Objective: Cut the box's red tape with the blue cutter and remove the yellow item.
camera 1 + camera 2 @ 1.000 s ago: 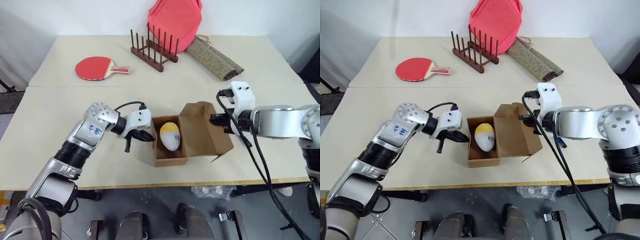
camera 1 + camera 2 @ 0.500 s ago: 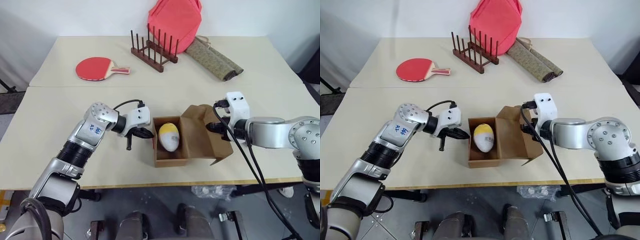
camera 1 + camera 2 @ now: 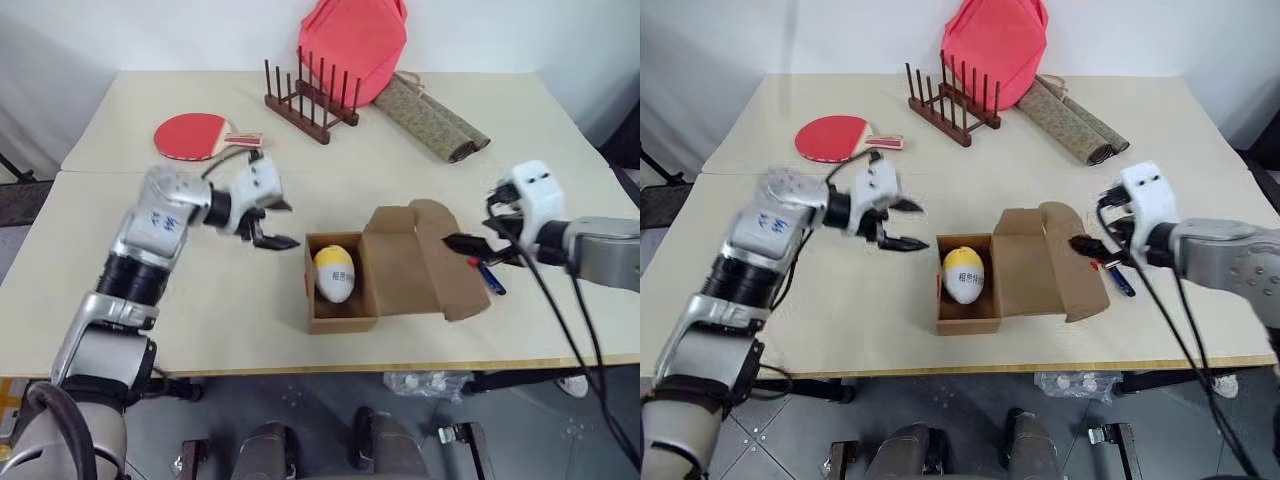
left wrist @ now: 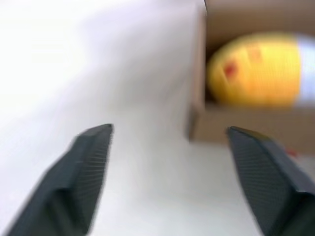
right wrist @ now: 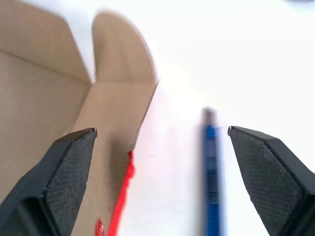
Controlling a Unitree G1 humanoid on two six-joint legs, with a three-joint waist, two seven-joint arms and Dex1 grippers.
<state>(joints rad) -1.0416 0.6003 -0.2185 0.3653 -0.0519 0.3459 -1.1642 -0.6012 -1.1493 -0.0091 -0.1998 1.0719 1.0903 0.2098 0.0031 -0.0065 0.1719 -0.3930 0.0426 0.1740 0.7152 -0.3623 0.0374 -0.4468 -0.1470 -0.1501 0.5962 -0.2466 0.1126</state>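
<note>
A: The box (image 3: pixel 385 270) sits open at lower centre of the bench (image 3: pixel 200 320); the yellow item (image 3: pixel 335 272) lies inside; what could go wrong?

B: Both end effectors are released, empty; the left end effector (image 3: pixel 268 222) could nudge the carton; the right end effector (image 3: pixel 470 250), mid right, could knock the blue cutter (image 3: pixel 486 277).

The two head cameras look forward and down from above the pale tabletop (image 3: pixel 200 330), taking in its whole width to the wall; both frame the open brown cardboard box (image 3: pixel 1020 270) from slightly offset positions. The left wrist camera sits close and low beside the box's outer wall, facing the yellow-and-white egg-shaped item (image 4: pixel 256 69) inside. The right wrist camera looks closely along the folded-out lid and the slim blue cutter (image 5: pixel 210 167) beside it.
</note>
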